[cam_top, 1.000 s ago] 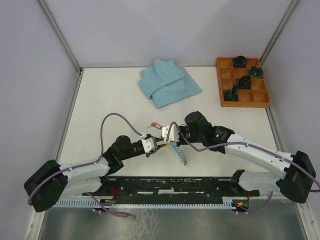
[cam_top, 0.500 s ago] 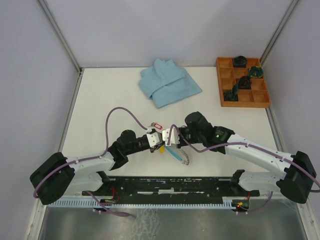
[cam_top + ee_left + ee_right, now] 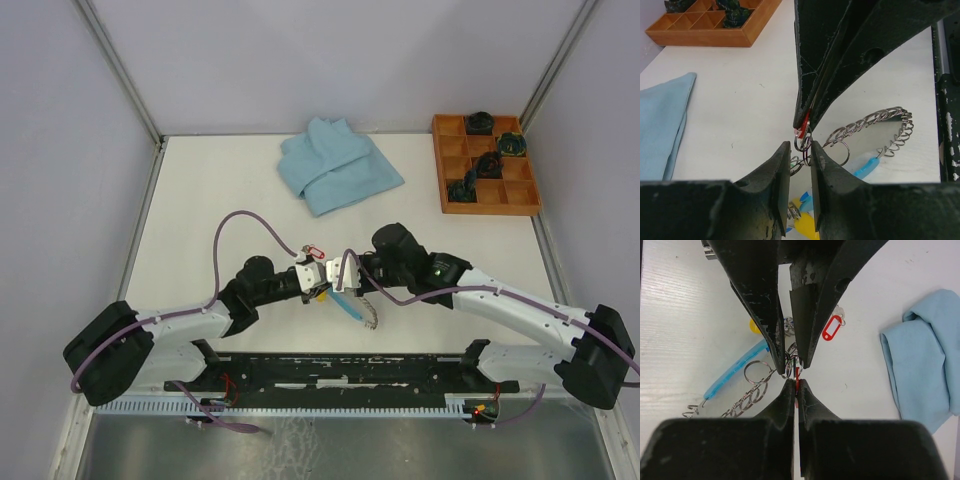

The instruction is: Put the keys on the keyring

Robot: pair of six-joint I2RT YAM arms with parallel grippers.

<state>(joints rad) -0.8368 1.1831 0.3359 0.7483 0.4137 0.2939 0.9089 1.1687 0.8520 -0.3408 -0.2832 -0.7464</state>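
— What's on the white table (image 3: 200, 195)?
— A folded light-blue cloth (image 3: 338, 167) at the back and a brown wooden compartment tray (image 3: 488, 209) at the far right. From the grippers hangs the large grey coiled keyring with a light-blue segment (image 3: 735, 374).
— And the grippers?
— They meet tip to tip just above it. The right gripper (image 3: 796, 383) is clenched on a thin red key tag (image 3: 804, 121). The left gripper (image 3: 800, 150) leaves a narrow gap around small silver rings (image 3: 803, 141); I cannot tell whether it pinches them.

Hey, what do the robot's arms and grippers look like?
The left arm and right arm have white links and bulky black joints, each trailing a purple cable. A small green light glows on the right arm. The left gripper and right gripper have white bodies and tapered, scuffed black fingers.
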